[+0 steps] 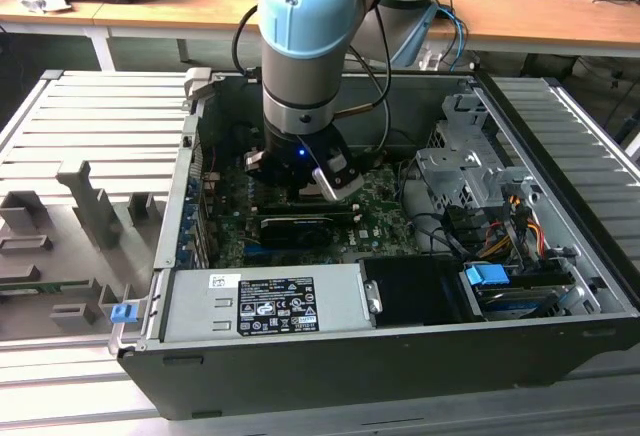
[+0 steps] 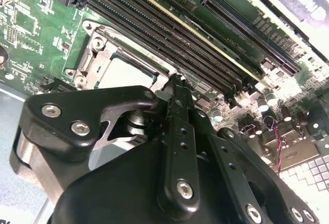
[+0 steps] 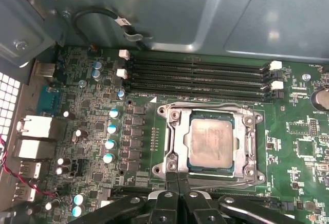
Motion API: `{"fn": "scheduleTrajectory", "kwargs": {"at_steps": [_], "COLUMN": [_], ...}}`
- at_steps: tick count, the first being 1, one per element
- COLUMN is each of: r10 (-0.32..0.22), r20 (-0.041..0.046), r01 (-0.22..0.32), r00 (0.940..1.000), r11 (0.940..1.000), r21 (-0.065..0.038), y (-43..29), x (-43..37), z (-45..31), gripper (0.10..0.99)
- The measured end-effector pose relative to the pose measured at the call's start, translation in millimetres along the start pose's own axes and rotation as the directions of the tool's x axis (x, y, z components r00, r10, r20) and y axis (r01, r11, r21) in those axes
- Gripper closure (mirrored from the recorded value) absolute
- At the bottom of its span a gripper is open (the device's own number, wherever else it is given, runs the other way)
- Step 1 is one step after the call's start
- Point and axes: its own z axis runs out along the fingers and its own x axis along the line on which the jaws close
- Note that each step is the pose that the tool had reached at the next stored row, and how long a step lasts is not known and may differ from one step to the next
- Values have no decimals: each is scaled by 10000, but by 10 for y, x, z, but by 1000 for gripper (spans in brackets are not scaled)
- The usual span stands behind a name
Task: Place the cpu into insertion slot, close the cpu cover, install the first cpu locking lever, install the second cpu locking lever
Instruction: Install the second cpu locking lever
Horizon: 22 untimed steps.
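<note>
First wrist view, frame centre: the cpu (image 3: 212, 143) lay seated in the insertion slot (image 3: 255, 141), the cpu cover (image 3: 176, 143) apparently closed around it. The gripper (image 3: 178, 183), fingers pressed together, touched the socket's lower edge. Memory slots (image 3: 195, 77) ran above.

The silvery-tan cpu (image 3: 212, 143) lies flat in the insertion slot (image 3: 169, 147), the cpu cover (image 3: 250, 141) closed around it.

Dull silvery-tan cpu (image 3: 212, 143) in a silver-framed insertion slot (image 3: 174, 147) on a green motherboard (image 3: 303, 147); black hand (image 3: 178, 196); 4 black memory slots (image 3: 198, 77), white-tipped.
</note>
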Motion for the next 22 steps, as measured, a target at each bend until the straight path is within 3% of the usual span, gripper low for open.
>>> {"fn": "scheduleTrajectory", "kwargs": {"at_steps": [1, 8, 15, 22], "r10": [0, -1, -1, -1], "r20": [5, 11, 22, 26], "r01": [0, 1, 1, 2], "r00": [10000, 10000, 10000, 10000], "r11": [10000, 9999, 9995, 9994], "r21": [-59, -149, -301, -337], "y": [-1, -5, -27, -60], "x": [0, 0, 11, 24], "z": [4, 18, 23, 15], "gripper": [980, 980, 980, 980]}}
